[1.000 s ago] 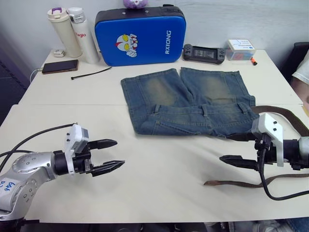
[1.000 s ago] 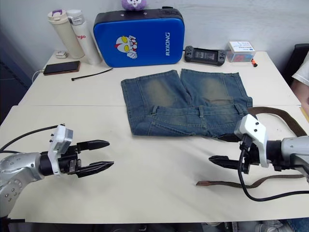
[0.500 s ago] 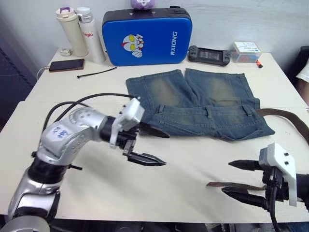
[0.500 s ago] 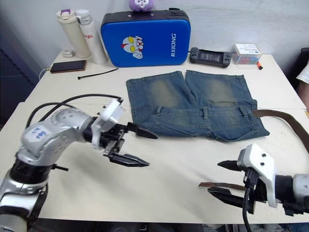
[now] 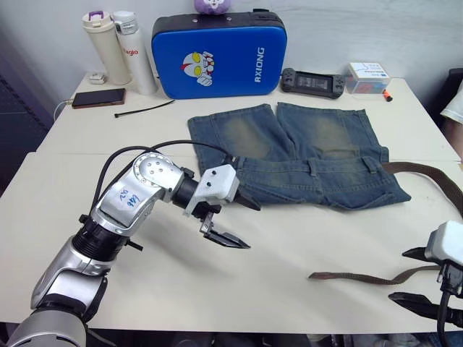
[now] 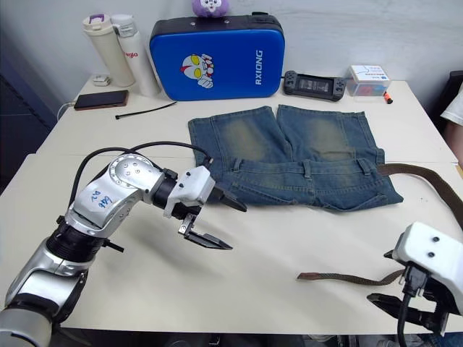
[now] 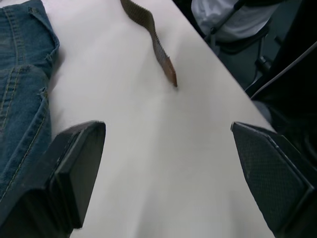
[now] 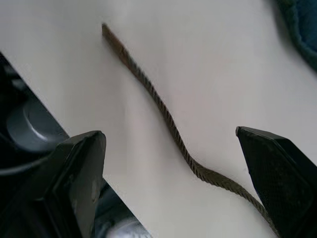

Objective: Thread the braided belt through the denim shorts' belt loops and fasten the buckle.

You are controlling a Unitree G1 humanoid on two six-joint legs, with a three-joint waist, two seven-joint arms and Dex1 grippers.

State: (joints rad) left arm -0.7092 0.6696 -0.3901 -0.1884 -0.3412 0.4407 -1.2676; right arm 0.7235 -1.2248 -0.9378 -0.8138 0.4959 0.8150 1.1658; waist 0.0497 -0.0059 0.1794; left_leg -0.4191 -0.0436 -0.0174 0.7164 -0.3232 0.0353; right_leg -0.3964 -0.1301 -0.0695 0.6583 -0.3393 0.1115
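Note:
The denim shorts (image 5: 289,152) lie flat mid-table, waistband toward me, with belt loops (image 5: 312,168) along it. The braided belt (image 5: 362,277) runs from the shorts' right side off the table's right edge and comes back along the front, its free tip pointing left. The buckle is out of view. My left gripper (image 5: 243,225) is open just in front of the waistband's left end. My right gripper (image 5: 407,276) is open at the front right, one finger on each side of the belt (image 8: 173,134).
At the back stand a blue case (image 5: 217,50), two bottles (image 5: 105,47), a phone (image 5: 100,97), a black cable tie (image 5: 145,108), a game controller (image 5: 311,82) and a small box (image 5: 367,76). A person's sleeve (image 5: 454,108) shows at the right edge.
My right gripper has drawn back to the right, away from the belt's free tip. The left arm has raised its elbow, its gripper coming near the waistband.

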